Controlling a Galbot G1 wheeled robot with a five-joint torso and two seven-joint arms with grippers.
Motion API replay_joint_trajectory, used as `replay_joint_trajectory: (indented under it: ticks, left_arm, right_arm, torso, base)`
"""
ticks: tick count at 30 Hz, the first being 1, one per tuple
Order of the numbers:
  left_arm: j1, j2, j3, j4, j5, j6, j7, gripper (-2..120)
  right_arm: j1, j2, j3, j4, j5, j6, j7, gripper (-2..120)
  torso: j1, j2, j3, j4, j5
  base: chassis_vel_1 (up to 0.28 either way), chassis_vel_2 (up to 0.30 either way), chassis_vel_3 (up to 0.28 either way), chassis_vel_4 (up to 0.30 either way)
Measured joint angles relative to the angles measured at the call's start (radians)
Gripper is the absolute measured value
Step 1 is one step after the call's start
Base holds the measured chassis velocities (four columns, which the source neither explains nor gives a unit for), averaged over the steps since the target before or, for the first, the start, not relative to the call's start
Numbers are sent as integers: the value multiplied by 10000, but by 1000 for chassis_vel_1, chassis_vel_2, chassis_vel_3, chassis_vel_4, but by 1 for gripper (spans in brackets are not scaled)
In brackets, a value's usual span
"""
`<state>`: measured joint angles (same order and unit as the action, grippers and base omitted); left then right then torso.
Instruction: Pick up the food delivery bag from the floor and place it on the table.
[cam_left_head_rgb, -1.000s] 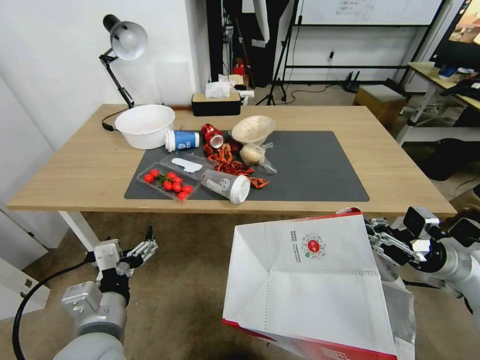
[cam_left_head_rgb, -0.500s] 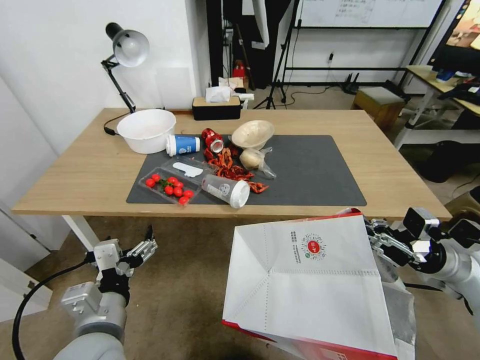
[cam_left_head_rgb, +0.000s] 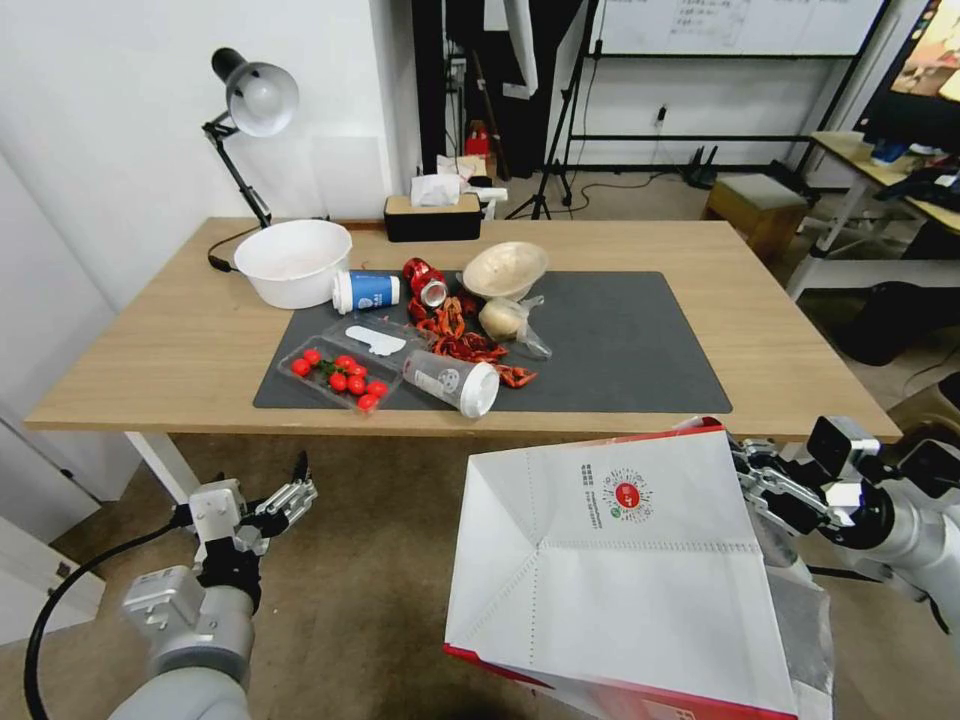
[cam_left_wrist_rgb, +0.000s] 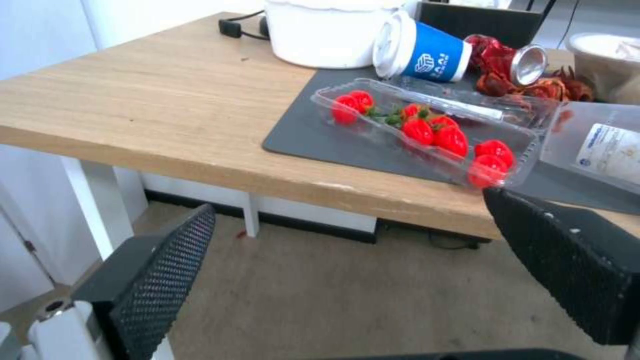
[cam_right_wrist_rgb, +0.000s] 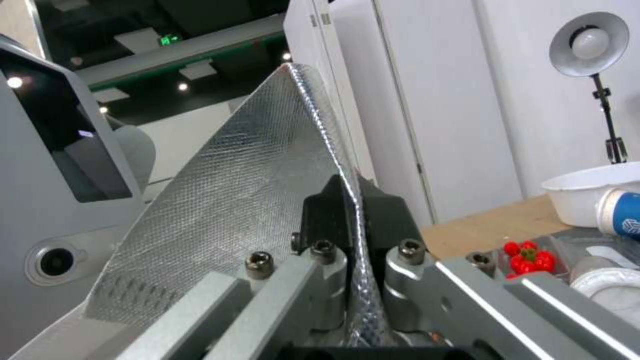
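The food delivery bag (cam_left_head_rgb: 620, 580) hangs in the air in front of the near edge of the tabletop (cam_left_head_rgb: 170, 350), clear of the floor (cam_left_head_rgb: 370, 590), tilted so that its white side panel and small red round logo face the head camera, with a red side along its lower edge. The right pincer (cam_left_head_rgb: 750, 478) holds it by the upper right rim; in the right wrist view the pincer (cam_right_wrist_rgb: 355, 200) has its two dark pads pressed together on the bag's silver foil lining (cam_right_wrist_rgb: 247, 200), the rim edge pinched between them.

The left pincer (cam_left_head_rgb: 290, 497) hangs low over the floor to the left, short of the tabletop's near edge and well apart from the bag, its fingers (cam_left_wrist_rgb: 160, 265) spread wide with nothing between them.

On the tabletop lies a dark grey mat (cam_left_head_rgb: 620, 340). On the mat's left part are a clear tray of red cherry tomatoes, a tipped clear cup (cam_left_head_rgb: 452, 377), a tipped blue paper cup (cam_left_head_rgb: 365, 288), a red can (cam_left_head_rgb: 425, 278), red crayfish shells (cam_left_head_rgb: 465, 335) and a beige bowl (cam_left_head_rgb: 505, 267). A white bowl (cam_left_head_rgb: 292, 260) stands just beside the mat's far left corner, with a desk lamp (cam_left_head_rgb: 250, 110) behind it.
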<state>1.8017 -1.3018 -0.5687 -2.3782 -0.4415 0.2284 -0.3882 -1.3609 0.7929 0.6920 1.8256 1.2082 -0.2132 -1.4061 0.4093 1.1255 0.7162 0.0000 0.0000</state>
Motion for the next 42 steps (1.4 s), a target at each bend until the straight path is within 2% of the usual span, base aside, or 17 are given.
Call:
replay_joint_trajectory:
  ticks: [21, 29, 37, 39, 41, 42]
  left_arm:
    - [0, -12, 14, -10, -3, -39, 3, 100]
    - [-4, -34, 32, -16, 35, -79, -4, 100]
    - [-49, -44, 59, -3, 90, -158, -6, 100]
    - [-9, -60, 71, -12, 213, -160, 28, 100]
    - [-6, -65, 73, -21, 221, -159, 34, 100]
    - [-3, -71, 74, -27, 224, -161, 34, 100]
  right_arm:
    - [-129, -35, 75, 139, 66, -33, 92, 0]
    - [-385, -154, 421, 412, 370, -33, 152, 0]
    - [-886, -563, 1557, 1171, 1598, -34, 804, 0]
    - [-1020, -758, 2129, 1701, 2146, 59, 1527, 0]
    - [-1023, -802, 2220, 1797, 2237, 138, 1804, 0]
    - [-1022, -890, 2376, 2017, 2556, 365, 2586, 0]
  torso:
    - [-13, -35, -18, 0, 0]
    - [-34, -80, -44, 0, 1]
    - [-46, -104, -58, -1, 0]
    - [-50, -112, -63, 0, -1]
    - [-51, -114, -64, 0, -1]
    - [-52, -117, -65, 0, 3]
  base:
    - [0, 0, 0, 0]
    - [0, 0, 0, 0]
    - [0, 0, 0, 0]
    - [0, 0, 0, 0]
    - [0, 0, 0, 0]
    - [0, 0, 0, 0]
